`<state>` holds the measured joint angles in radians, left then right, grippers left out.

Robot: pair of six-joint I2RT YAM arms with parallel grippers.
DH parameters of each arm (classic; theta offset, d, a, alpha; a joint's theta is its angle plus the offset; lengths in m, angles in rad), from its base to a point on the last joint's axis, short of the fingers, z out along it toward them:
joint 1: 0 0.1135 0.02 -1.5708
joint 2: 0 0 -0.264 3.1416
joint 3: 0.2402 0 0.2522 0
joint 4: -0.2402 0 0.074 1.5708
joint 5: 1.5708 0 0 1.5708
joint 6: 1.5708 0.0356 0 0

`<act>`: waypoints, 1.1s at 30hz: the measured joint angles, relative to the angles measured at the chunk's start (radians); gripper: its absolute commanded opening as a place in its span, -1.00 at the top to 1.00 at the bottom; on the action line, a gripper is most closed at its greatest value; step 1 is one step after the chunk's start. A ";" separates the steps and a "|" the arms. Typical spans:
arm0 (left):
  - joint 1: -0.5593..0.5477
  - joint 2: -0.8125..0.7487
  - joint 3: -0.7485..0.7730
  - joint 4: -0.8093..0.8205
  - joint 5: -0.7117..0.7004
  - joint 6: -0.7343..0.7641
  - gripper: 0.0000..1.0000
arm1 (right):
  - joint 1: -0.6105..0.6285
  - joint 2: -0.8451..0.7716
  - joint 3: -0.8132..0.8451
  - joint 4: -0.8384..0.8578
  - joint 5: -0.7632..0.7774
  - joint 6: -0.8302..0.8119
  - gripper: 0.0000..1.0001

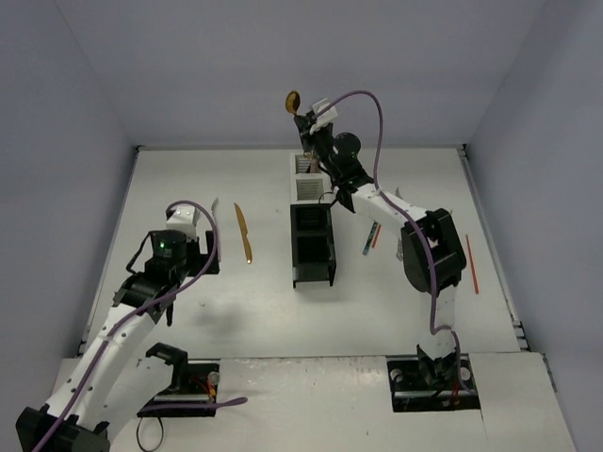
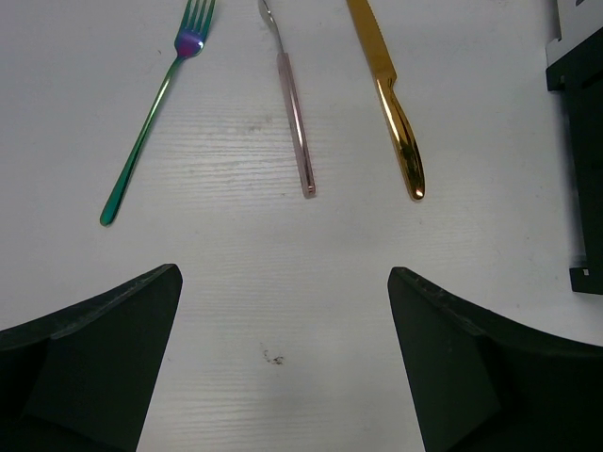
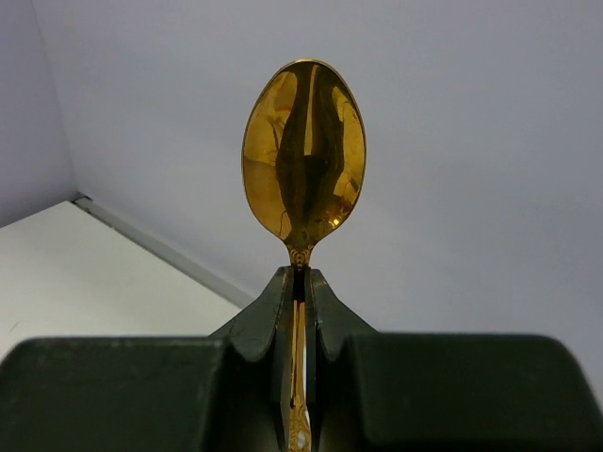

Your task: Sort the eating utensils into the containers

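Observation:
My right gripper (image 3: 300, 273) is shut on the neck of a gold spoon (image 3: 303, 151), whose bowl points up. In the top view this gripper (image 1: 305, 117) holds the spoon (image 1: 293, 101) high above the far white end of the containers (image 1: 312, 247), a row of two white and two black bins. My left gripper (image 2: 284, 273) is open over bare table, well left of the bins. Just beyond its fingers lie a teal fork (image 2: 151, 122), a pink-handled utensil (image 2: 295, 113) and a gold knife (image 2: 391, 104). The knife (image 1: 244, 233) lies left of the black bins.
Teal and orange utensils (image 1: 370, 237) lie right of the bins, under the right arm. A thin orange utensil (image 1: 471, 264) lies near the right wall. A black bin's edge (image 2: 579, 141) shows at the left wrist view's right. Black base brackets (image 1: 179, 381) sit at the near edge.

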<state>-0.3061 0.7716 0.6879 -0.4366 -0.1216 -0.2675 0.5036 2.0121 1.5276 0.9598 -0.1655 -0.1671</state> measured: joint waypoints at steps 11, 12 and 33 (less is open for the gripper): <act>-0.002 -0.027 -0.017 0.026 -0.011 0.018 -0.80 | -0.034 0.209 0.064 0.205 -0.045 -0.017 0.82; -0.002 -0.033 -0.018 0.030 -0.011 0.020 -0.80 | -0.036 0.221 0.064 0.209 -0.048 -0.015 0.81; -0.025 -0.073 -0.026 0.045 -0.016 0.030 -0.80 | -0.016 0.160 -0.180 0.261 -0.074 0.000 0.32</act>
<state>-0.3310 0.6982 0.6617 -0.3920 -0.1379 -0.2379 0.4875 2.1722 1.3474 1.2211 -0.2391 -0.1672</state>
